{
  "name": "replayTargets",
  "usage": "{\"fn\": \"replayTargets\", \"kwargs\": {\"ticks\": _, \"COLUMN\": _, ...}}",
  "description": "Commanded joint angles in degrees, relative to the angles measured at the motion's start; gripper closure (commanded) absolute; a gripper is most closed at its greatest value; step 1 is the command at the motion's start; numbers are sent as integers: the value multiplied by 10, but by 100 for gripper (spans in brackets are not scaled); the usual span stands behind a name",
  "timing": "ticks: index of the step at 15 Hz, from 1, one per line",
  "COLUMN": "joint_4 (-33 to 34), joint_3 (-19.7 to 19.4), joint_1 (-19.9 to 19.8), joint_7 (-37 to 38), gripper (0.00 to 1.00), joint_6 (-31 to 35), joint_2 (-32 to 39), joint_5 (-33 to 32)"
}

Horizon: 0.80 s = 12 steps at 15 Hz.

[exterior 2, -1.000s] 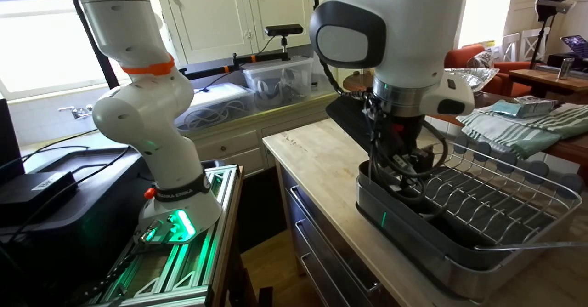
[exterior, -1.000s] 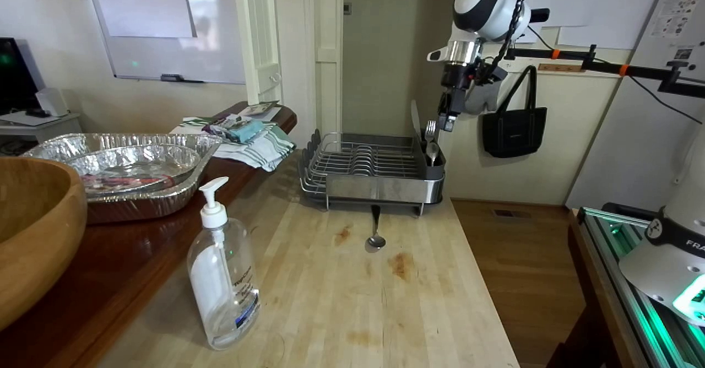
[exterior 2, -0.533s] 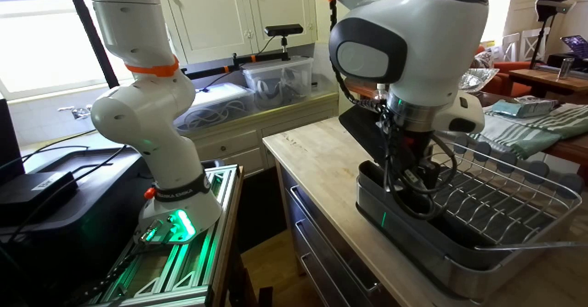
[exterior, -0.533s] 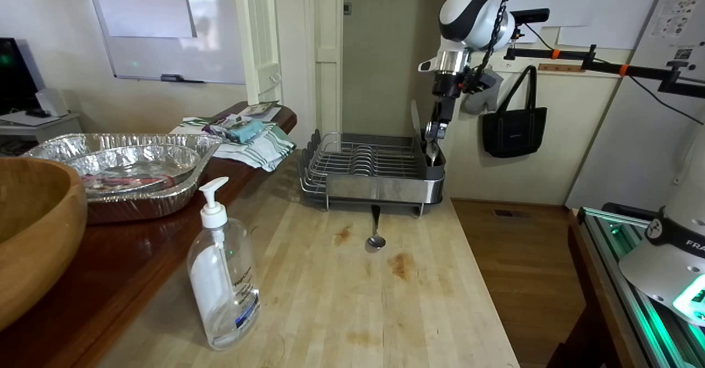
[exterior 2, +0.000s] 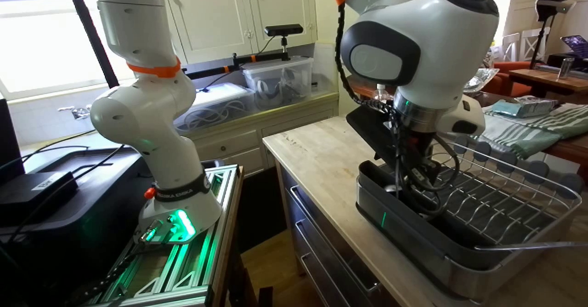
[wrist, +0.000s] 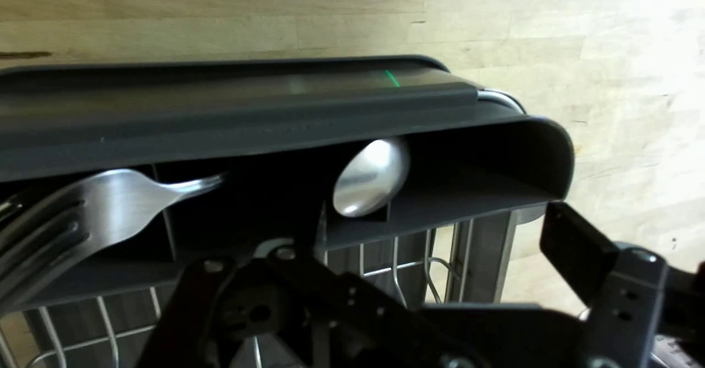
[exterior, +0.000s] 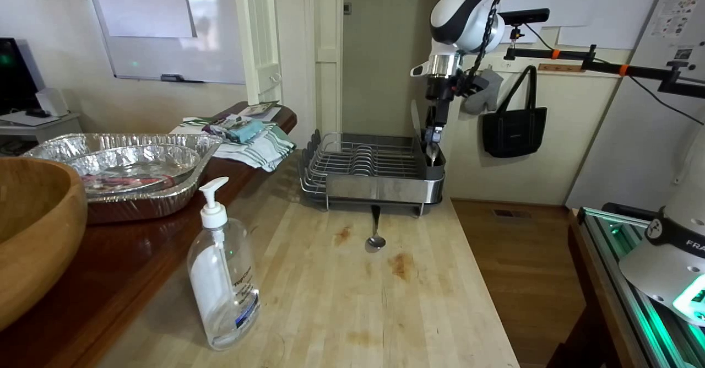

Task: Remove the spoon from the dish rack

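A silver spoon point(wrist: 372, 178) stands bowl-up in the dark utensil holder point(wrist: 473, 189) of the dish rack. It also shows in an exterior view point(exterior: 433, 154), its top partly covered by the gripper. The chrome wire dish rack point(exterior: 380, 189) stands on the wooden counter, and also shows in an exterior view point(exterior 2: 500, 196). Another spoon point(exterior: 376, 240), with a dark thin handle, lies on the counter before the rack. My gripper point(wrist: 427, 230) is open and empty, its fingers spread wide over the rack side of the holder. In an exterior view the gripper point(exterior: 434, 135) is just above the holder.
A fork point(wrist: 118, 208) stands in the holder, left of the spoon in the wrist view. A tall blade point(exterior: 415, 117) rises from the holder. A pump bottle point(exterior: 224, 280), foil trays point(exterior: 165, 197) and a wooden bowl point(exterior: 38, 236) stand farther from the rack.
My gripper has moved down and to the left in an exterior view, and now covers the fork there. Both spoons look unmoved.
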Motion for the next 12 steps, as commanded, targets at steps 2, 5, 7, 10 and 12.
{"fn": "replayTargets", "kwargs": {"ticks": 2, "joint_4": 22, "joint_3": 15, "joint_1": -10, "joint_7": 21, "gripper": 0, "joint_6": -22, "joint_2": 20, "joint_5": 1}}
{"fn": "replayTargets", "kwargs": {"ticks": 5, "joint_4": 24, "joint_3": 19, "joint_1": -10, "joint_7": 28, "gripper": 0, "joint_6": -22, "joint_2": 23, "joint_5": 0}}
{"fn": "replayTargets", "kwargs": {"ticks": 7, "joint_4": 24, "joint_3": 21, "joint_1": -11, "joint_7": 35, "gripper": 0, "joint_6": -26, "joint_2": 23, "joint_5": -2}}
{"fn": "replayTargets", "kwargs": {"ticks": 10, "joint_4": 25, "joint_3": 23, "joint_1": -10, "joint_7": 45, "gripper": 0, "joint_6": -31, "joint_2": 22, "joint_5": -4}}
{"fn": "replayTargets", "kwargs": {"ticks": 12, "joint_4": 26, "joint_3": 22, "joint_1": -9, "joint_7": 52, "gripper": 0, "joint_6": -31, "joint_2": 21, "joint_5": -9}}
